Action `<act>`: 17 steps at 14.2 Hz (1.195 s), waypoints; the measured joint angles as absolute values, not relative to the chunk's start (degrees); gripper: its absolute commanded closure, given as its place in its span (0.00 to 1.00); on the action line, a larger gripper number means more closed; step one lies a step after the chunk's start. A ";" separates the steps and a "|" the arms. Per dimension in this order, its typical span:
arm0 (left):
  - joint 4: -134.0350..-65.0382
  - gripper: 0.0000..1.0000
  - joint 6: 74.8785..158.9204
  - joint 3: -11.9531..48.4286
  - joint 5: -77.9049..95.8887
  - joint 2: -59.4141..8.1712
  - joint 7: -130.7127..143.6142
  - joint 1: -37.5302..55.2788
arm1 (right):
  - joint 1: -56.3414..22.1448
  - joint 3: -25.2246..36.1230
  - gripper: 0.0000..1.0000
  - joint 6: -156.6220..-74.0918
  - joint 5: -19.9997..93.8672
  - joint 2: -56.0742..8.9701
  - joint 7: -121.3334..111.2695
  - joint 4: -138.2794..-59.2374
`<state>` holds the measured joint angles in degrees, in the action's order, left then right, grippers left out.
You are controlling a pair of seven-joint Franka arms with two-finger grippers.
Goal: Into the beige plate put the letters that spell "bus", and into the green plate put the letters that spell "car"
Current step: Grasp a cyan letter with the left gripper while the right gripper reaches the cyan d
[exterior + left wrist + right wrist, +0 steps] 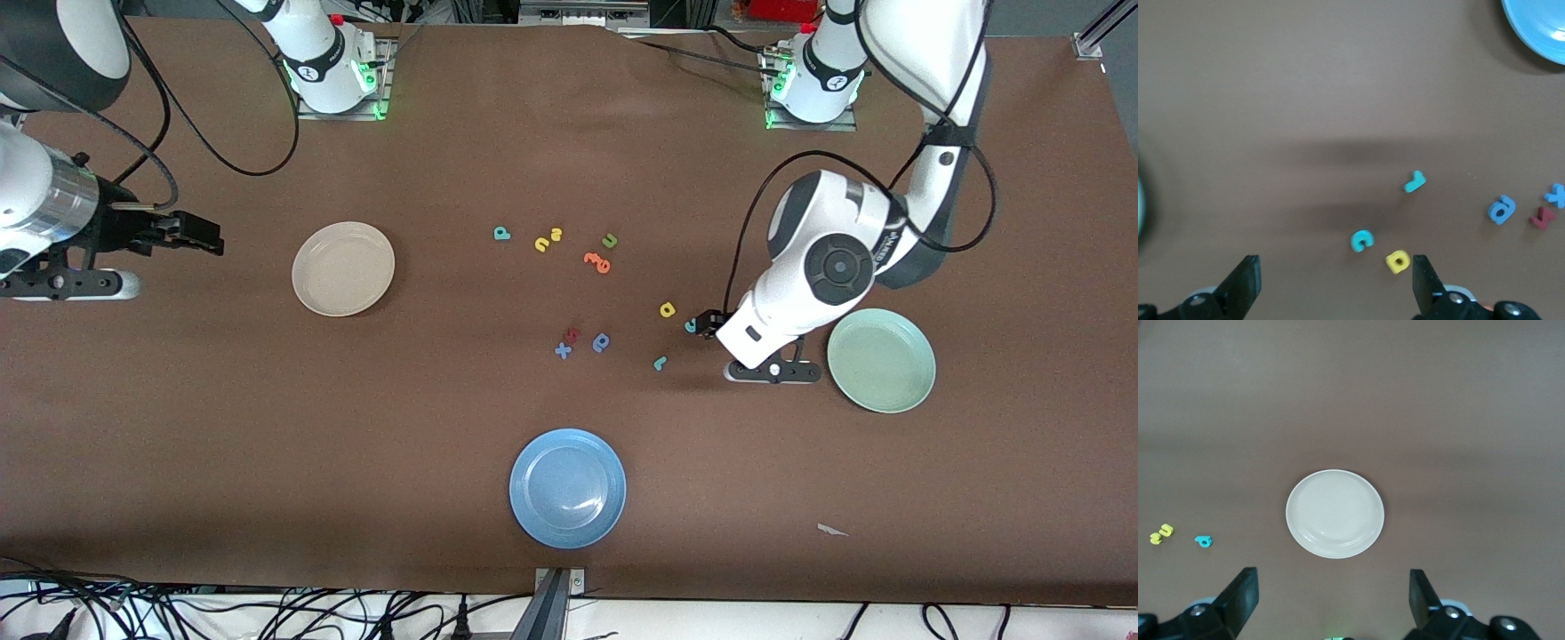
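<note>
The left gripper (1331, 283) hangs low over the teal "c" (691, 326), between the letters and the green plate (882, 360), its jaws spread wide and holding nothing. In the left wrist view the "c" (1362, 241) and the yellow "a" (1397, 261) lie between the jaw tips, with the teal "r" (1414, 181) a little apart. On the bench, the "a" (667, 309) lies beside the "c", and the "r" (660, 363) nearer the front camera. The green plate sits empty toward the left arm's end of the bench.

The right gripper (1331, 600) waits in the air over the right arm's end of the bench, jaws spread and empty, looking at the empty beige plate (1335, 513). The teal "b" (502, 234), yellow "u" (541, 244) and yellow "s" (556, 235) lie near mid-bench, toward the bases' edge.
</note>
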<state>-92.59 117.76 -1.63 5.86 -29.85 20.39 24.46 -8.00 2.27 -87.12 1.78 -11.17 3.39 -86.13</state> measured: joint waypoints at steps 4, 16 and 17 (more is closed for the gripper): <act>-92.06 0.00 122.69 -1.57 5.86 -35.76 22.08 27.40 | -11.75 -0.97 0.00 -93.09 1.97 -14.20 6.85 -87.90; -82.04 0.11 129.30 -1.55 7.13 -48.32 23.00 29.19 | -9.10 -19.77 0.00 -124.22 1.75 -13.85 30.97 -111.14; -81.93 0.15 129.30 -1.55 7.13 -48.31 23.20 29.37 | -9.08 -20.51 0.00 -125.74 1.74 -13.80 31.34 -112.62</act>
<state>-81.93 129.30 -1.55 7.13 -48.31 23.20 29.37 -9.08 -20.51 -125.74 1.74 -13.80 31.34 -112.62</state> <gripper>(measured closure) 0.062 0.000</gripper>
